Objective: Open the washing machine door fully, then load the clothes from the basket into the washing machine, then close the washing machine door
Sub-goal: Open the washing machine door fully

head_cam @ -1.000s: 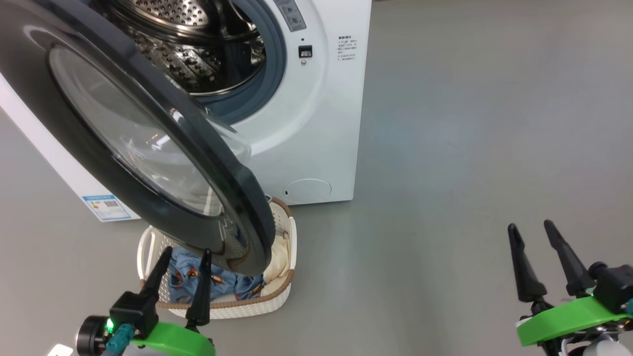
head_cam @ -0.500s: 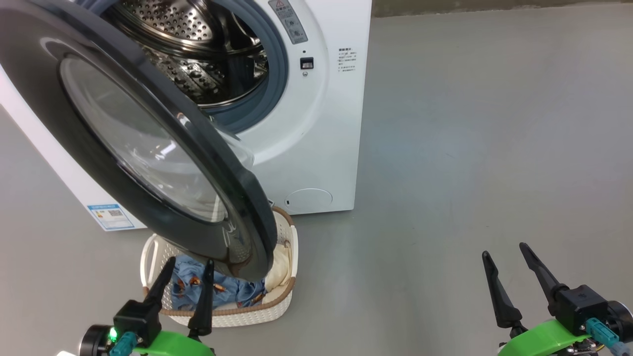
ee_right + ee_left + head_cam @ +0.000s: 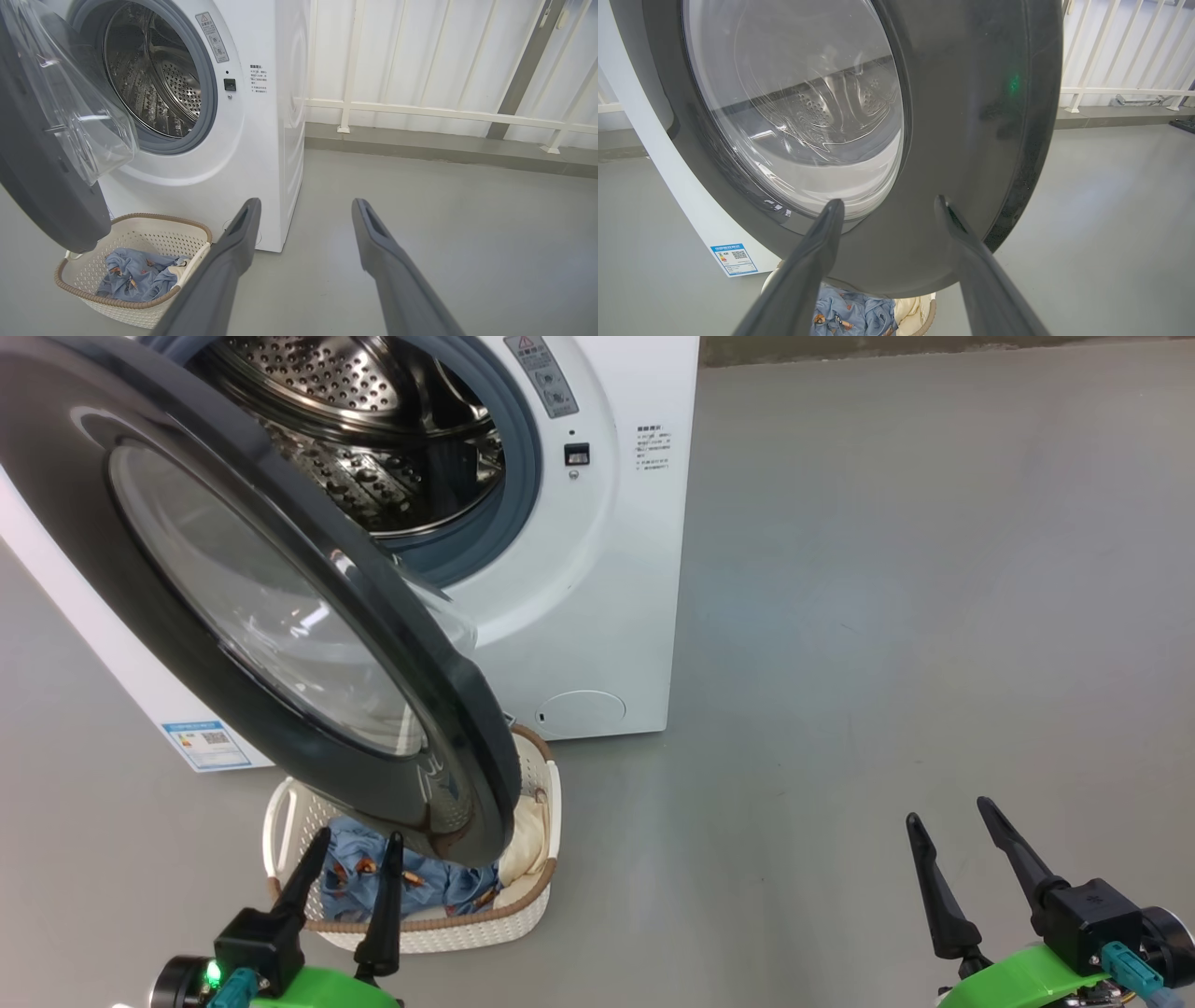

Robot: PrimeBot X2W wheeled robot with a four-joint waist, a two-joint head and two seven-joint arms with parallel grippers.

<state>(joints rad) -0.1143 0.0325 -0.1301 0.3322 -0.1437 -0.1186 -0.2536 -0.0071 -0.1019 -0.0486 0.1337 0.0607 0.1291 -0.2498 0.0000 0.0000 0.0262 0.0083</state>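
Note:
The white washing machine (image 3: 597, 569) stands ahead with its steel drum (image 3: 373, 439) exposed. The black-rimmed washing machine door (image 3: 280, 616) hangs partly open, swung out over the basket (image 3: 532, 915) on the floor. In the basket lie the clothes: a blue printed garment (image 3: 429, 887) and a cream one (image 3: 527, 845), half hidden by the door. My left gripper (image 3: 358, 834) is open just in front of the door's lower rim (image 3: 971, 116), not touching it. My right gripper (image 3: 948, 810) is open over the floor far to the right, holding nothing. The right wrist view shows the basket (image 3: 93, 298) and the clothes (image 3: 135, 277).
Grey floor (image 3: 887, 616) stretches to the right of the machine. A white railing (image 3: 444, 112) runs along the back wall behind it. A blue sticker (image 3: 205, 745) sits low on the machine's left side.
The head view has tilted up slightly. My right gripper has drawn left and lower in the view and turned at the wrist. The door and basket stay put.

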